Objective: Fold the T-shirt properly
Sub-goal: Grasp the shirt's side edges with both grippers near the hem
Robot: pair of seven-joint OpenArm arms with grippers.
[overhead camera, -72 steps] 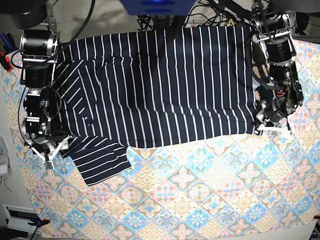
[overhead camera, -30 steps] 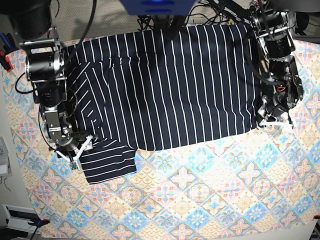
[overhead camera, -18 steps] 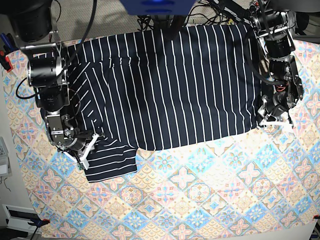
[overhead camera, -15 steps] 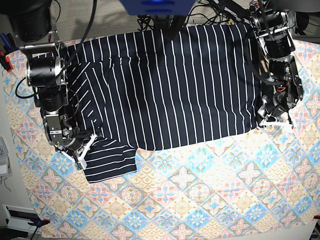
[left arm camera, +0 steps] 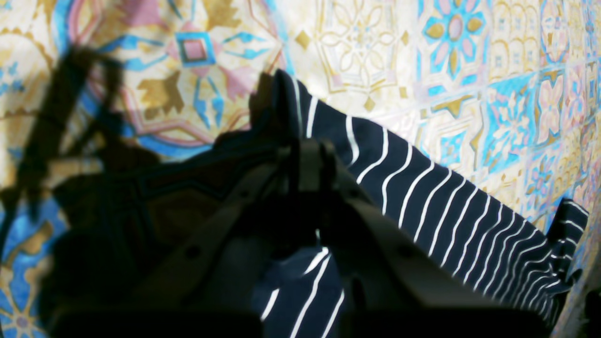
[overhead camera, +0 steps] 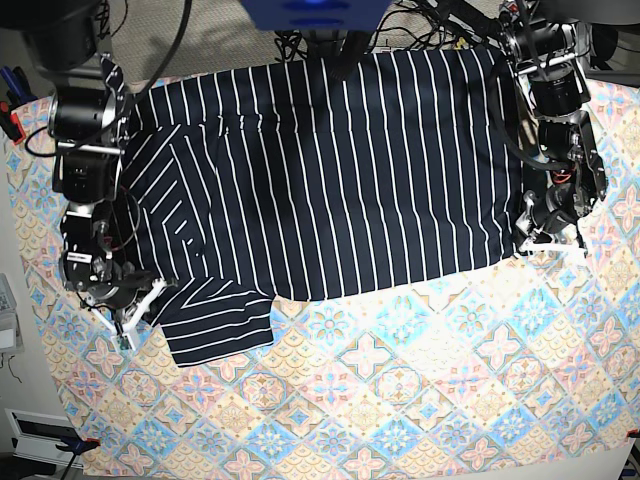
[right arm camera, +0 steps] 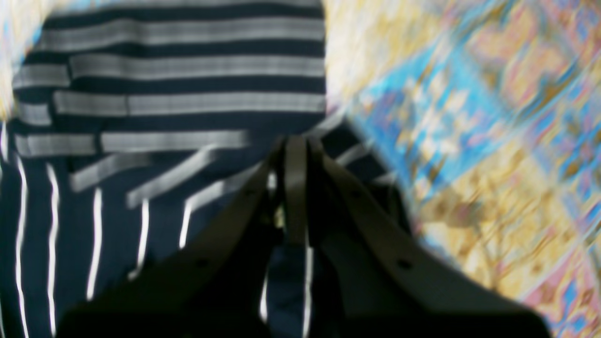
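Note:
The T-shirt (overhead camera: 330, 170), dark navy with thin white stripes, lies spread across the far half of the tablecloth (overhead camera: 400, 400). One sleeve (overhead camera: 220, 322) sticks out at its near left. My right gripper (overhead camera: 130, 322) is at that sleeve's left edge. In the right wrist view its fingers (right arm camera: 296, 188) are shut together with striped cloth (right arm camera: 141, 94) lying flat beneath them. My left gripper (overhead camera: 535, 250) sits at the shirt's near right corner. In the left wrist view the left gripper (left arm camera: 305, 159) is shut on the hem corner (left arm camera: 291, 103), and the hem (left arm camera: 436, 206) runs off to the right.
Cables (overhead camera: 430, 25) and the robot's base crowd the table's far edge. A red clamp (overhead camera: 10, 122) sits at the left edge, another (overhead camera: 85, 443) at the near left corner. Patterned cloth covers the near half of the table.
My right gripper went from open to shut at the sleeve's edge and shifted left, with its arm. The left arm and its grip on the corner stayed still.

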